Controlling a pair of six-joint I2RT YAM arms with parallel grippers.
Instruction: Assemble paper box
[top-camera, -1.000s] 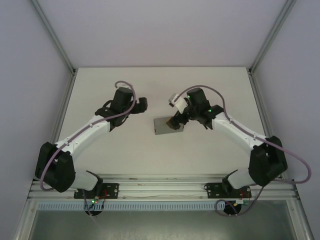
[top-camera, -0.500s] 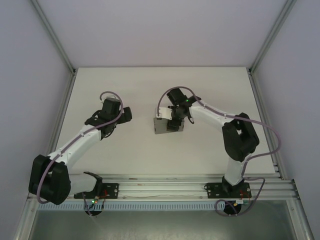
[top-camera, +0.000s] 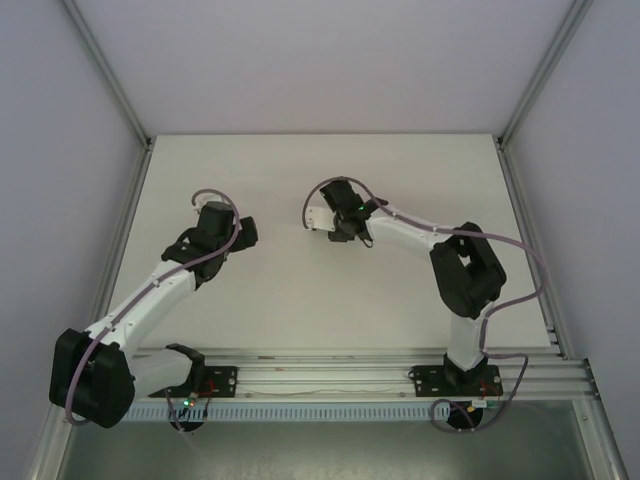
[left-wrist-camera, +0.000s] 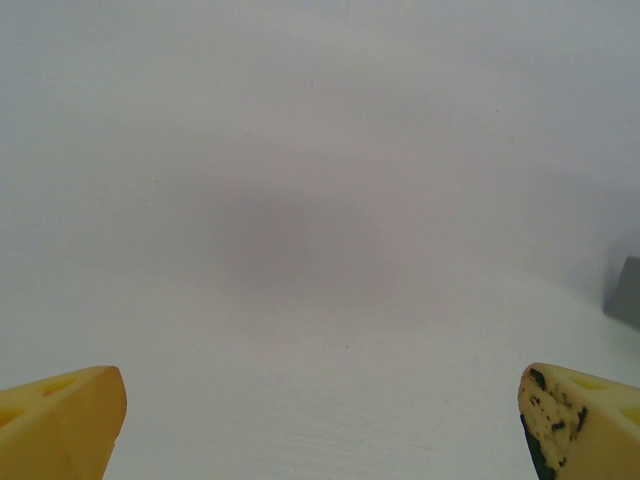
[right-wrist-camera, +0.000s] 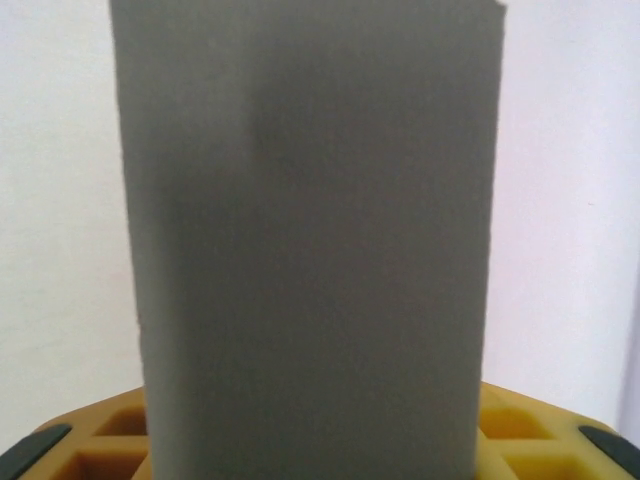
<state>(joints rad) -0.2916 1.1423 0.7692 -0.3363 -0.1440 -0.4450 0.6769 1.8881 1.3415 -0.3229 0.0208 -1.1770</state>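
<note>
The paper box (right-wrist-camera: 310, 250) is held upright between the yellow fingers (right-wrist-camera: 90, 445) of the right gripper (right-wrist-camera: 310, 455). In the right wrist view it is seen as a plain grey cardboard panel rising from between them, and the jaws are partly open at its two sides. Its face is blank and slightly shadowed near the top. Behind it, white table (right-wrist-camera: 560, 200) is seen. From above, the right arm (top-camera: 465, 270) is seen bent sharply at the elbow, with its forearm stretched leftwards to the middle of the table (top-camera: 300, 290). A green light is lit near its wrist and a light purple cable (top-camera: 315, 195) is looped over it.

The left arm (top-camera: 150, 295) is stretched diagonally from its base towards the centre, well apart from the right one. The left gripper (left-wrist-camera: 320, 430) is held spread wide over bare table, with nothing between its fingers; black scuffs are seen on the right-hand one. A small grey shape (left-wrist-camera: 628, 292) is cut off by the right edge of the left wrist view, and it cannot be identified.
</note>
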